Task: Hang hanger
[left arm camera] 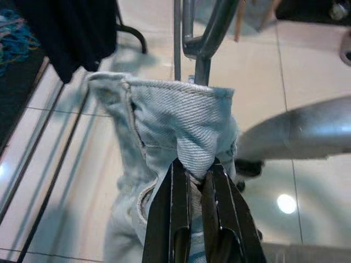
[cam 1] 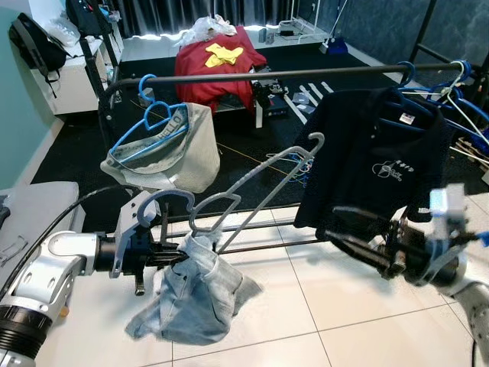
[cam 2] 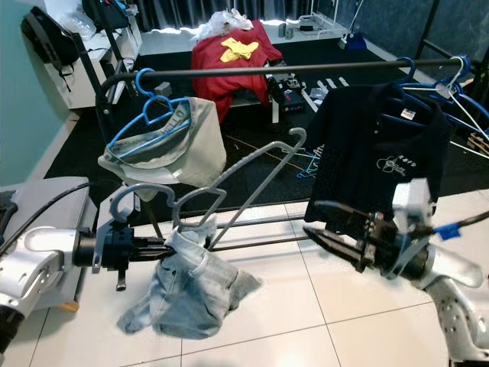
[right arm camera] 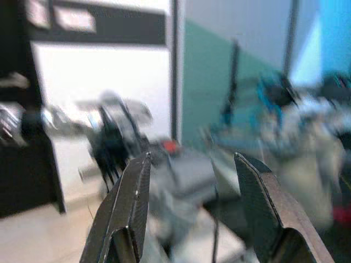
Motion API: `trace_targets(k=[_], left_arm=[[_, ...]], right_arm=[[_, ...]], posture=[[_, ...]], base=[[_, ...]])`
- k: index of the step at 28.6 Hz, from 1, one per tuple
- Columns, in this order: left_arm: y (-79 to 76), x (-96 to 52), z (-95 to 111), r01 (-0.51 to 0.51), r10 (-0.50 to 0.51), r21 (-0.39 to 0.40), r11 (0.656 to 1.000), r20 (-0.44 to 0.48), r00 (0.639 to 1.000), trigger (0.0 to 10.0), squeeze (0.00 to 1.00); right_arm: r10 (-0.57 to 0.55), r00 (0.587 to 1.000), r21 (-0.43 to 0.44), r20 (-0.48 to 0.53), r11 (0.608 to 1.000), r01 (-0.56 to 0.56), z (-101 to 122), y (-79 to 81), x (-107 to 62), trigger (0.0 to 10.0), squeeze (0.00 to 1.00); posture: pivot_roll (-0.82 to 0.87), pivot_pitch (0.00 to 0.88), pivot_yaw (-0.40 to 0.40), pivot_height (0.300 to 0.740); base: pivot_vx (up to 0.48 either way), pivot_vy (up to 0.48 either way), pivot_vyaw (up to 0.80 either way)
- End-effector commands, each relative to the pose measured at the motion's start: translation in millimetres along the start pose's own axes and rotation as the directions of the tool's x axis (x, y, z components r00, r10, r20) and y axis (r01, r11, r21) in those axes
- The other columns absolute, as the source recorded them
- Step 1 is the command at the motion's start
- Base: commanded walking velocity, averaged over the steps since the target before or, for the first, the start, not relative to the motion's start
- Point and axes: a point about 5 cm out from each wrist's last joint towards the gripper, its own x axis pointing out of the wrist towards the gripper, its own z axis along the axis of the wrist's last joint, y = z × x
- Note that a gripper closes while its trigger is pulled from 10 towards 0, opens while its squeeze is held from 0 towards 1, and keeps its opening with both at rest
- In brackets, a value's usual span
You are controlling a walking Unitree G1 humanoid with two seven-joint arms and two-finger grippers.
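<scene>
The jeans (cam 1: pixel 195 294), with one end of a grey hanger (cam 1: pixel 244 191) in them, are pinched at the waistband by the clenched left jaws (left arm camera: pixel 196 178). The hanger is seen at 1 o'clock from them, below the rail (cam 1: pixel 260 75). The right jaws (right arm camera: pixel 192 181) are held released, apart from it. A white logo on the black shirt (cam 1: pixel 382 153) cannot be read.

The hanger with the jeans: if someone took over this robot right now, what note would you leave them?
Left gripper: jaws shut on the jeans, which have one end of the grey hanger in them.
Right gripper: jaws open, empty, held in front of the black shirt.
The hanger's hook is below the rail, not on it.
Done: one end of hanger in jeans.
Left: put the other end in, then lift the hook onto the rail, probably between the grey garment and the shirt.
</scene>
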Motion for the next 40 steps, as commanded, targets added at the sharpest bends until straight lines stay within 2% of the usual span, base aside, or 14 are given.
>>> trace_targets(k=[1,6,8,13,15,16,17,18,23,30,35,38,39,40], left_arm=[[1.5,-2.2,10.7,0.028,-0.028,0.047,0.999,-0.012,1.000,0.0,0.00],[-4.7,2.7,16.9,0.094,-0.091,0.066,0.993,-0.042,0.995,0.0,0.00],[-10.6,5.2,22.5,0.158,-0.150,0.090,0.983,-0.088,0.985,0.0,0.00],[-12.6,5.1,25.3,0.190,-0.173,0.118,0.975,-0.137,0.975,0.0,0.00],[-13.2,3.4,24.6,0.216,-0.186,0.149,0.965,-0.192,0.964,0.0,0.00],[-13.2,3.4,24.6,0.216,-0.186,0.149,0.965,-0.192,0.964,0.0,0.00],[-13.3,1.8,23.0,0.232,-0.191,0.168,0.958,-0.229,0.954,0.0,0.00],[-13.2,0.9,22.3,0.244,-0.191,0.190,0.951,-0.258,0.947,0.0,0.00],[-13.9,3.2,22.9,0.250,-0.183,0.217,0.944,-0.287,0.940,0.0,0.00],[-15.4,8.9,21.1,0.240,-0.168,0.226,0.944,-0.295,0.940,0.0,0.00],[-16.8,12.9,11.5,0.256,-0.155,0.230,0.939,-0.382,0.911,0.0,0.00],[-16.9,13.2,10.2,0.260,-0.157,0.226,0.939,-0.390,0.907,0.0,0.00],[-16.9,13.7,9.8,0.259,-0.156,0.225,0.939,-0.392,0.907,0.0,0.00],[-17.0,14.4,9.8,0.258,-0.156,0.221,0.940,-0.393,0.906,0.0,0.00]], right_arm=[[0.082,0.996,0.020,0.032,0.996,-0.083,12.5,5.0,14.1,10.0,0.00],[0.200,0.980,0.004,0.003,0.980,-0.200,24.4,8.0,35.8,10.0,0.00],[0.296,0.951,-0.015,-0.094,0.954,-0.299,23.1,5.7,42.8,10.0,0.00],[0.339,0.913,-0.001,-0.228,0.937,-0.349,11.1,-1.6,38.2,10.0,0.00],[0.375,0.850,0.034,-0.370,0.920,-0.391,-2.0,-9.5,31.6,10.0,0.00],[0.375,0.850,0.034,-0.370,0.920,-0.391,-2.0,-9.5,31.6,10.0,0.00],[0.391,0.822,0.064,-0.414,0.914,-0.402,-3.9,-14.0,31.0,10.0,0.05],[0.412,0.793,0.102,-0.448,0.905,-0.413,-4.3,-17.8,31.0,10.0,0.27],[0.454,0.745,0.204,-0.489,0.890,-0.409,-5.1,-24.2,32.9,10.0,0.27],[0.496,0.706,0.252,-0.506,0.867,-0.429,-11.4,-25.6,38.3,10.0,0.28],[0.592,0.643,0.298,-0.486,0.804,-0.515,-25.5,-20.8,71.4,10.0,0.28],[0.594,0.624,0.290,-0.507,0.800,-0.526,-30.8,-20.8,80.6,10.0,0.29],[0.579,0.624,0.265,-0.525,0.808,-0.526,-35.2,-20.5,87.1,10.0,0.39],[0.537,0.642,0.219,-0.548,0.832,-0.509,-41.4,-21.2,96.5,10.0,0.58]], posture=[[-0.07,0.054,0.070,0.740],[-0.06,0.056,0.056,0.740],[-0.06,0.058,0.044,0.740],[-0.06,0.058,0.042,0.740],[-0.06,0.058,0.045,0.740],[-0.06,0.058,0.045,0.740],[-0.06,0.059,0.046,0.740],[-0.07,0.059,0.045,0.740],[-0.07,0.059,0.037,0.740],[-0.07,0.058,0.033,0.740],[-0.06,0.058,0.029,0.740],[-0.06,0.058,0.031,0.740],[-0.06,0.058,0.030,0.740],[-0.06,0.059,0.031,0.740]], base=[[0.000,0.000,0.00],[0.000,0.000,0.00],[0.000,0.000,0.00],[0.000,0.000,0.00],[0.000,0.000,0.00],[0.000,0.000,0.00],[0.000,0.000,0.00],[0.000,0.000,0.00],[0.000,0.000,0.00],[0.000,0.000,0.00],[0.000,0.000,0.00],[0.000,0.000,0.00],[0.000,0.000,0.00],[0.000,0.000,0.00]])
